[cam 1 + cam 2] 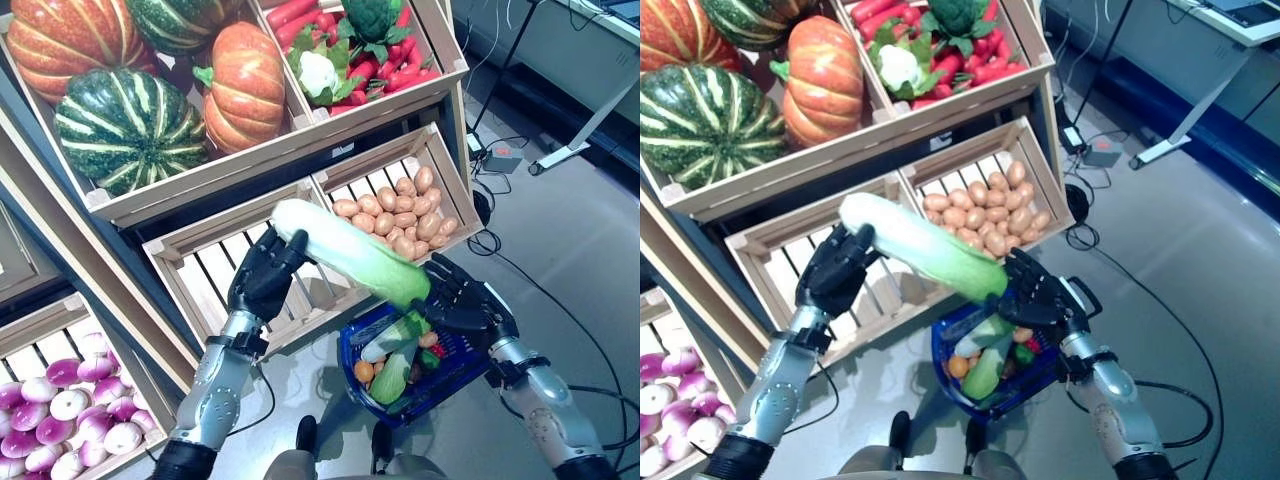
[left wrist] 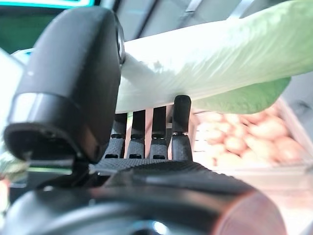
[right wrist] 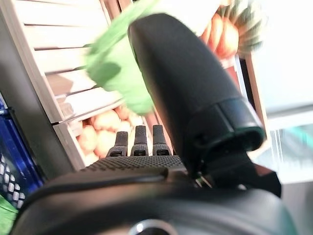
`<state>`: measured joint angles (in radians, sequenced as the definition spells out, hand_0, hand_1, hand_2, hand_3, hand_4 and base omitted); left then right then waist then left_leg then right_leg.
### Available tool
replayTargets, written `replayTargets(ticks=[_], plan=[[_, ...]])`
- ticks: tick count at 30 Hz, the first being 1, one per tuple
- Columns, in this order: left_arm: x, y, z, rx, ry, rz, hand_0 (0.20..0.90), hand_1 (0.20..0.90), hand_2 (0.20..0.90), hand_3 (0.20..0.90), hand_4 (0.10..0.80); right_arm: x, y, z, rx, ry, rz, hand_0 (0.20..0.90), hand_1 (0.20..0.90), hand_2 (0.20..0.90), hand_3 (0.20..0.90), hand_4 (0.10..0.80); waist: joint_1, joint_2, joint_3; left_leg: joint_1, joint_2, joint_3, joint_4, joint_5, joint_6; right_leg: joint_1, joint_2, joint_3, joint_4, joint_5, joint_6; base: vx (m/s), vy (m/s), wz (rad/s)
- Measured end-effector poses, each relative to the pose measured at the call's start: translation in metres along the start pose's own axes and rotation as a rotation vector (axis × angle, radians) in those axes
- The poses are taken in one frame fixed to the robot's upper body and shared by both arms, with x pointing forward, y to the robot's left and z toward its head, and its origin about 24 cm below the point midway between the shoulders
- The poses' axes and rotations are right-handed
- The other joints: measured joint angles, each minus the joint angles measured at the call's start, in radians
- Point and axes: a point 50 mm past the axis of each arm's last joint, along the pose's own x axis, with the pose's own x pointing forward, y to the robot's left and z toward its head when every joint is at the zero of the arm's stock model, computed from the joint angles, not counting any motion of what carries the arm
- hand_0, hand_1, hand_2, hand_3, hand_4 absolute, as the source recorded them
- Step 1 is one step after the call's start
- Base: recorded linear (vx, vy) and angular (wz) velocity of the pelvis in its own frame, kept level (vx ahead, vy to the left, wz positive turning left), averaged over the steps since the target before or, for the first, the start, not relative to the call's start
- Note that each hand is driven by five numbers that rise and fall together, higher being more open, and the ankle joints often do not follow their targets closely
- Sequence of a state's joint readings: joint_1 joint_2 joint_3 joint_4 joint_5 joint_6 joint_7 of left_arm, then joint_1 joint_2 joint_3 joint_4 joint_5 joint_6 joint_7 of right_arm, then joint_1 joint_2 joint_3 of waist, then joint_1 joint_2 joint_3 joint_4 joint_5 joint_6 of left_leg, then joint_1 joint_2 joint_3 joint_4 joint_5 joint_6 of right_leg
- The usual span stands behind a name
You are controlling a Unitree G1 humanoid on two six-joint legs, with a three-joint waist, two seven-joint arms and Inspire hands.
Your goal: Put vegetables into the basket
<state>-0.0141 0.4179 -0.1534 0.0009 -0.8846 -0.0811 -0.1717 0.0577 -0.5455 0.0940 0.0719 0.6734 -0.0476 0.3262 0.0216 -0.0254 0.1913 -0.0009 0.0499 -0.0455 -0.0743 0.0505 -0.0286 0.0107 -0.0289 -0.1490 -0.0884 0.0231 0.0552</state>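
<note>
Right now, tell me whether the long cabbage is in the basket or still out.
Out. The long cabbage is held between the left hand and right hand, above the blue basket.

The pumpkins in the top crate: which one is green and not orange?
The striped dark green pumpkin at the front left of the crate. The orange pumpkin stands to its right, and another orange one lies behind it.

Silver-grey arms, dark hands (image 1: 262, 275)
</note>
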Motion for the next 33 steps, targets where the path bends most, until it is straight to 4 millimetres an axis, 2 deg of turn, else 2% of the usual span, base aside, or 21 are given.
replayTargets(ticks=[6,12,18,23,26,33], plan=[[-0.002,0.001,-0.001,0.141,0.064,-0.031,0.3,0.3,0.3,0.3,0.4,0.012,0.008,0.02,-0.041,-0.051,0.071,0.9,0.9,0.9,0.9,0.8,-0.001,0.001,-0.004,0.009,-0.002,0.003,-0.006,0.005,0.002,0.006,-0.003,0.004,0.0,0.002,0.003,0.06,0.009,0.0],[-0.003,0.004,0.001,0.218,0.083,-0.043,0.3,0.3,0.3,0.3,0.4,0.013,0.011,0.023,-0.046,-0.059,0.085,0.9,0.9,0.9,0.9,0.8,0.001,0.006,-0.016,0.026,-0.003,0.017,-0.013,0.005,0.003,0.017,-0.004,0.009,0.0,0.002,0.004,0.052,0.019,-0.03],[-0.003,0.003,-0.001,0.267,0.096,-0.053,0.3,0.3,0.3,0.3,0.4,0.012,0.01,0.019,-0.048,0.008,0.097,0.9,0.9,0.9,0.9,0.8,-0.005,0.022,-0.027,0.028,-0.002,0.021,-0.013,0.006,0.003,0.016,-0.004,0.012,0.0,0.003,0.005,0.017,0.009,-0.01],[-0.003,0.001,-0.002,0.265,0.099,-0.064,0.3,0.3,0.3,0.3,0.4,0.012,0.019,0.005,-0.044,0.138,0.204,0.9,0.9,0.9,0.9,0.8,-0.004,0.024,-0.029,0.029,-0.002,0.021,-0.013,0.006,0.003,0.017,-0.004,0.011,0.0,0.003,0.005,0.0,0.0,0.0],[-0.003,-0.001,-0.006,0.271,0.118,-0.078,0.3,0.3,0.3,0.3,0.4,0.011,0.027,-0.008,-0.027,0.239,0.262,0.9,0.9,0.9,0.9,0.8,-0.002,0.023,-0.033,0.029,-0.002,0.02,-0.013,0.006,0.003,0.017,-0.004,0.009,0.0,0.003,0.005,0.0,0.0,0.0],[-0.007,0.0,-0.009,0.316,0.172,-0.103,0.3,0.3,0.3,0.3,0.4,0.014,0.024,-0.011,-0.04,0.34,0.316,0.9,0.9,0.9,0.9,0.8,-0.001,-0.002,-0.06,0.028,-0.002,0.019,-0.013,0.006,0.003,0.018,-0.004,0.007,0.0,0.003,0.005,0.0,0.0,0.0]])
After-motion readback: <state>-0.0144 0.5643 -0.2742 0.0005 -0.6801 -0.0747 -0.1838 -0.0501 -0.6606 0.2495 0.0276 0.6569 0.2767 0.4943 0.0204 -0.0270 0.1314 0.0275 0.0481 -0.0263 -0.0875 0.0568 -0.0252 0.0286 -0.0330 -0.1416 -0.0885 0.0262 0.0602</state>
